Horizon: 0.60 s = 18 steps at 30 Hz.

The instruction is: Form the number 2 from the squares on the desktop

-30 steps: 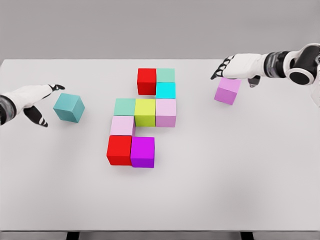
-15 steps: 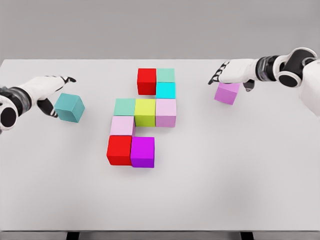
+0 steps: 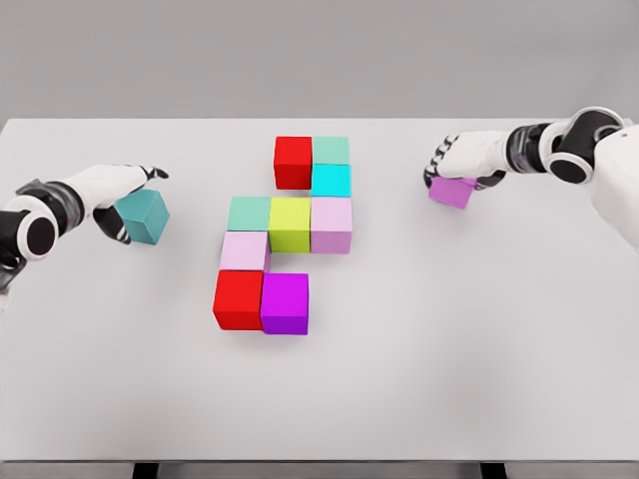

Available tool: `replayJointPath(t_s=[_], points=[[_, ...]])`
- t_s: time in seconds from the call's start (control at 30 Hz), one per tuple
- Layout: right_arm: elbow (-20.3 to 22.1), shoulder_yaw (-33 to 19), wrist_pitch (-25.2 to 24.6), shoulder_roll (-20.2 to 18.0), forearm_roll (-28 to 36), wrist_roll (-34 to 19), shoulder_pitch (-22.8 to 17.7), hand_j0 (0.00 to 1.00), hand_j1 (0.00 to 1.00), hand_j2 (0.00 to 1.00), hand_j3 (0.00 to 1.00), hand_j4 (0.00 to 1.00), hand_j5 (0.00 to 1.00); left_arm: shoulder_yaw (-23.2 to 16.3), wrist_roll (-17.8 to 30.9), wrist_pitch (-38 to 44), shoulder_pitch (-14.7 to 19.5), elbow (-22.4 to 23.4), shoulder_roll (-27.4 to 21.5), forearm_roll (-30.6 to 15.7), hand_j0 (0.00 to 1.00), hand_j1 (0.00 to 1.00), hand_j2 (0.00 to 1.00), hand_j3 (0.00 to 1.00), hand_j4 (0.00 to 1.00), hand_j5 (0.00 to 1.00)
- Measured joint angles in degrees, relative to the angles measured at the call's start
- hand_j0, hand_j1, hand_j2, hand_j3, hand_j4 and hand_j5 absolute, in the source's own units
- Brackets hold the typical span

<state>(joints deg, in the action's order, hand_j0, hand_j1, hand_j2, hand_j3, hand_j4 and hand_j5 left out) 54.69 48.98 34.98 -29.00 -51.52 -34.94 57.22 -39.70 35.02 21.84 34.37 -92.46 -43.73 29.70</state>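
A bare simulated test scene, not a lived-in room: a plain white rectangular tabletop (image 3: 419,379) stands against a flat, featureless grey backdrop (image 3: 319,50). Uniformly shaded coloured cubes (image 3: 290,225) and smooth rendered white robot arms mark it as a simulator's workspace.

Matt cubes (image 3: 290,224); smooth matt desktop (image 3: 449,339)

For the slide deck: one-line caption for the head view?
Both hands close over loose cubes, left hand at teal cube, right hand at violet cube, flanking a partial 2.
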Motion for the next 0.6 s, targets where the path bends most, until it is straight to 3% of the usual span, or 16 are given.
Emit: replayJointPath(t_s=[0.13, 0.4, 0.6], points=[[2.7, -0.7, 0.3, -1.0, 0.4, -0.6, -0.4, 0.37, 0.37, 0.37, 0.37, 0.37, 0.37, -0.2, 0.0, -0.9, 0.0, 1.5, 0.4, 0.1, 0.99, 0.99, 0.99, 0.99, 0.99, 0.99], [27.6, -6.0, 0.3, -16.4, 10.4, -0.3, -11.0, 0.39, 0.39, 0.39, 0.39, 0.39, 0.39, -0.2, 0.0, -1.2, 0.3, 3.2, 1.7, 1.3, 0.99, 0.99, 0.99, 0.99, 0.99, 0.99], [38.2, -8.8, 0.2, -20.8, 17.0, -0.2, -13.4, 0.4, 0.4, 0.4, 0.4, 0.4, 0.4, -0.2, 0.0, -1.2, 0.3, 4.2, 1.9, 1.4, 0.96, 0.96, 0.96, 0.96, 0.96, 0.96]])
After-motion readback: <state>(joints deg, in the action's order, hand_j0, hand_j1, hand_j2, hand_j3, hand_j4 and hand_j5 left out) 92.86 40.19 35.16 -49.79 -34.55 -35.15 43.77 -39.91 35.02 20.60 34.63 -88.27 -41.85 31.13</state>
